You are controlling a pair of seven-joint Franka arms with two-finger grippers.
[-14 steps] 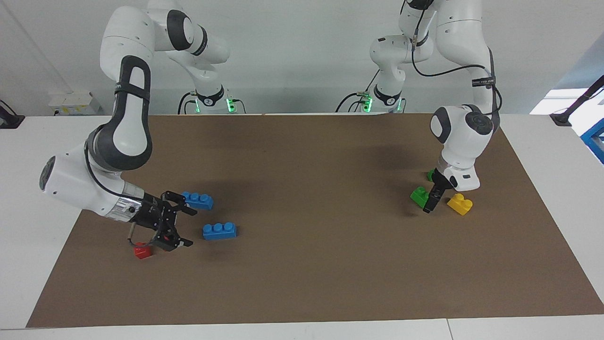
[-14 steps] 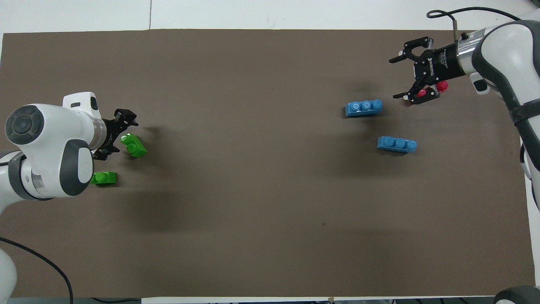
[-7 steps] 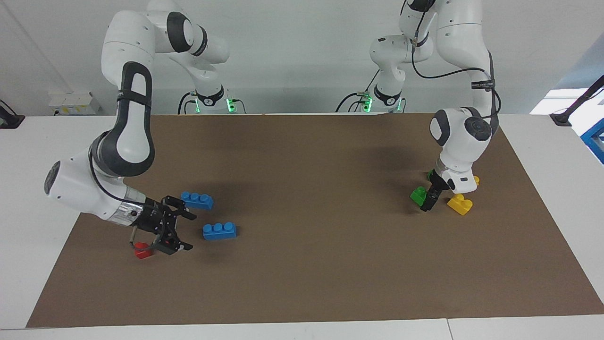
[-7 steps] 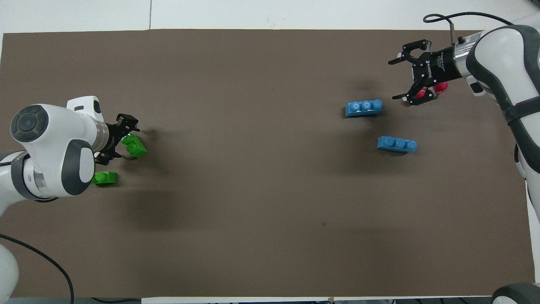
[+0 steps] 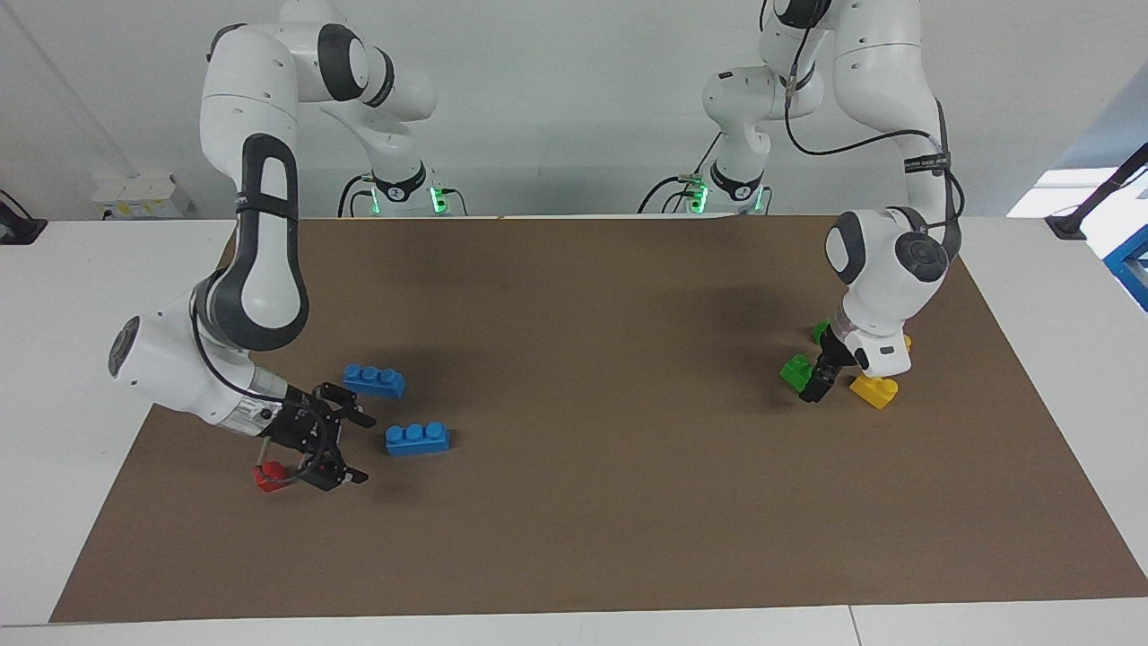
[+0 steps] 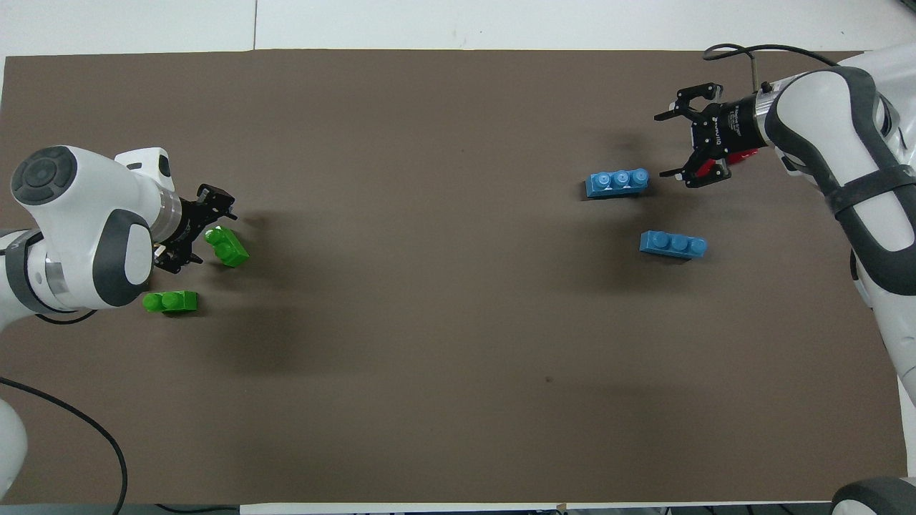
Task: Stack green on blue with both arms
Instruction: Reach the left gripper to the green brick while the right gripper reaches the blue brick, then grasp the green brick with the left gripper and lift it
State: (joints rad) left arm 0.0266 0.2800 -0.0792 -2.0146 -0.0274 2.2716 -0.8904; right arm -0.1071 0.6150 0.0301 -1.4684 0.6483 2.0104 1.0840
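**Overhead view: both grippers low beside their bricks**

Two green bricks lie at the left arm's end of the brown mat. One green brick sits tilted, and the second green brick lies nearer to the robots, partly hidden by the arm in the facing view. The left gripper stands low just beside the tilted green brick; its fingers look spread in the overhead view, with nothing between them. A yellow brick lies just beside the gripper, toward the mat's edge.

Well apart, at the right arm's end, lie two blue bricks — one blue brick farther from the robots, the other blue brick nearer to them. The right gripper reaches in low, just beside the farther blue brick, its fingers spread wide and empty. A red brick shows under the gripper's body — whether they touch I cannot tell.
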